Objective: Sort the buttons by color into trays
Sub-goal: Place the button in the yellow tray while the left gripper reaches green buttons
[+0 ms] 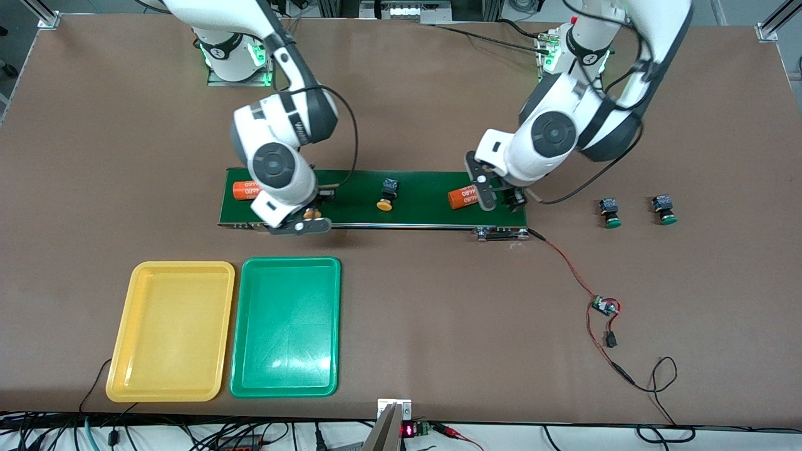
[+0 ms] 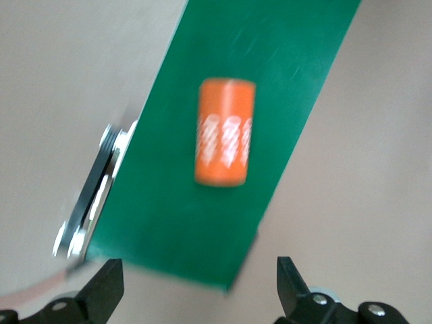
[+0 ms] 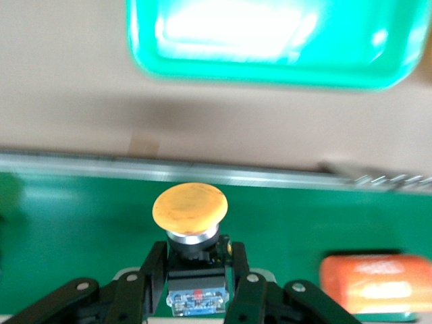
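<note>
Right gripper (image 1: pixel 307 219), reaching from the right arm's base, clamps an orange-capped button (image 3: pixel 190 209) by its black body over the conveyor belt (image 1: pixel 413 200), at the belt's end toward the right arm. Left gripper (image 1: pixel 498 199) hovers with jaws spread wide and empty above an orange cylinder (image 2: pixel 225 131) lying on the belt's other end. A second orange button (image 1: pixel 388 193) rests mid-belt, and another orange cylinder (image 1: pixel 245 189) lies beside the right gripper. Two green buttons (image 1: pixel 609 213) (image 1: pixel 664 210) sit on the brown table (image 1: pixel 438 326) toward the left arm's end. Yellow tray (image 1: pixel 170 331) and green tray (image 1: pixel 286 326) lie side by side, nearer the front camera than the belt.
</note>
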`<action>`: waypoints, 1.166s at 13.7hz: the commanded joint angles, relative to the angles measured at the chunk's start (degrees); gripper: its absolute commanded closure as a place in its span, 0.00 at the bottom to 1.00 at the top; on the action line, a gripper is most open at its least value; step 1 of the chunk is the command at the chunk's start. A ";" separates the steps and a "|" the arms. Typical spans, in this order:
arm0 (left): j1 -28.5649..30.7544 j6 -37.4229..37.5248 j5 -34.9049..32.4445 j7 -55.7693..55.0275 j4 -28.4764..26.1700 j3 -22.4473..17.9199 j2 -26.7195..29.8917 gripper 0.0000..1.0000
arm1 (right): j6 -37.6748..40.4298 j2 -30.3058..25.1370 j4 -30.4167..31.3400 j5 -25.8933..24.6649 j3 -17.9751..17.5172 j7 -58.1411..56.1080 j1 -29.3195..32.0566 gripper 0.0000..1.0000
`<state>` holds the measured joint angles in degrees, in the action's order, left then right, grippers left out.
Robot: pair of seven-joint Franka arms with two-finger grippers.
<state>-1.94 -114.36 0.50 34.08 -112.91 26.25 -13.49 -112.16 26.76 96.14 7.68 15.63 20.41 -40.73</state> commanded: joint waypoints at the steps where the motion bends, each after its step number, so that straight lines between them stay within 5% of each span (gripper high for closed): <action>1: 1.15 3.44 0.91 -9.69 -1.00 -5.56 2.86 0.00 | 2.29 2.93 -7.34 -0.30 2.99 -0.19 3.71 0.92; 8: 0.80 2.74 0.55 -13.86 -1.00 -27.01 0.24 0.00 | 0.54 19.28 -22.56 -4.60 3.61 -11.86 17.60 0.92; 14: 2.55 -2.52 0.38 -22.87 -5.02 -29.76 -3.47 0.00 | -11.67 25.53 -22.92 -6.98 3.44 -20.32 22.80 0.90; 15: 2.47 -5.76 0.29 -26.92 -7.13 -29.76 -3.90 0.00 | -13.25 26.58 -22.84 -6.89 3.44 -20.23 22.89 0.86; 16: 2.47 -9.71 0.29 -29.13 -9.32 -29.76 -4.26 0.00 | -14.92 26.94 -22.84 -6.80 3.44 -19.97 22.80 0.59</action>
<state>0.81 -118.39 0.50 10.19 -118.13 -3.35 -17.86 -125.23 52.02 75.34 1.58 19.48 0.44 -17.95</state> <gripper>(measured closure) 0.000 0.573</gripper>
